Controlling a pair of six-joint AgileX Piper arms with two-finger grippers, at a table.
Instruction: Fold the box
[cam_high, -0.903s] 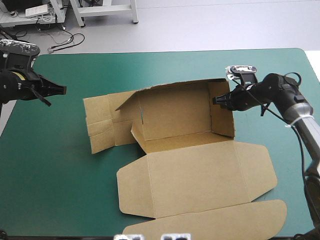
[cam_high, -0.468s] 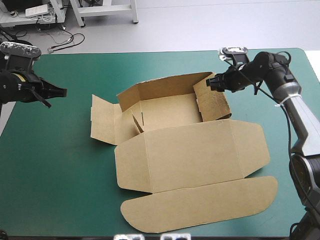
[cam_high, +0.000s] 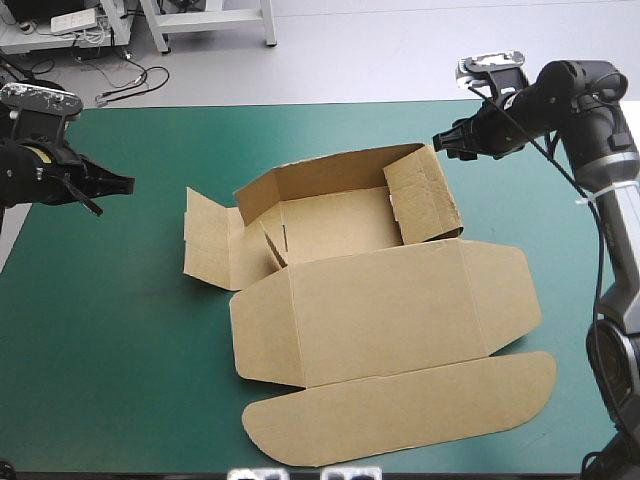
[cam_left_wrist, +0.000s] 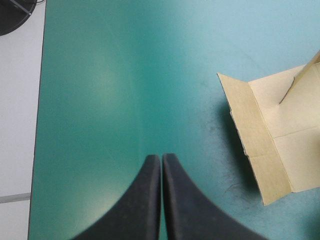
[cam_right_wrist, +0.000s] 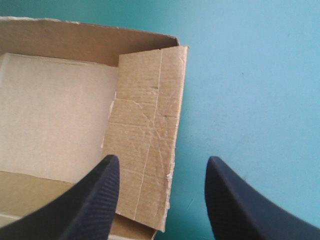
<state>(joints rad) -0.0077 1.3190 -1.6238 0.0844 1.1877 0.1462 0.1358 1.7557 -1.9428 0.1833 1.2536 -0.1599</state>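
My right gripper (cam_high: 441, 140) is released. In its wrist view the two black curved fingers (cam_right_wrist: 95, 200) stand wide apart with nothing held between them. It hangs just beside the far right corner of the brown cardboard box (cam_high: 380, 310). Below it and ahead, the box's creased right side wall leans inward over the pale floor of the tray. The far wall rises behind that, and to the right of the flap there is only the teal-green table cover (cam_high: 120, 330).

My left gripper (cam_high: 128, 182) is clenched on nothing, its fingers pressed together into one point in its wrist view. It sits over the cover near the table's left edge, well apart from the box. From there I see only the box's left end flap, lying low on the cover to one side of the fingers.

The box lies around the middle of the table. Its far wall is raised, its right wall is tipped in, and its left flaps are half lifted and splayed outward. The broad lid panel lies flat toward the near edge, and its long rounded tuck flap is nearest to me.
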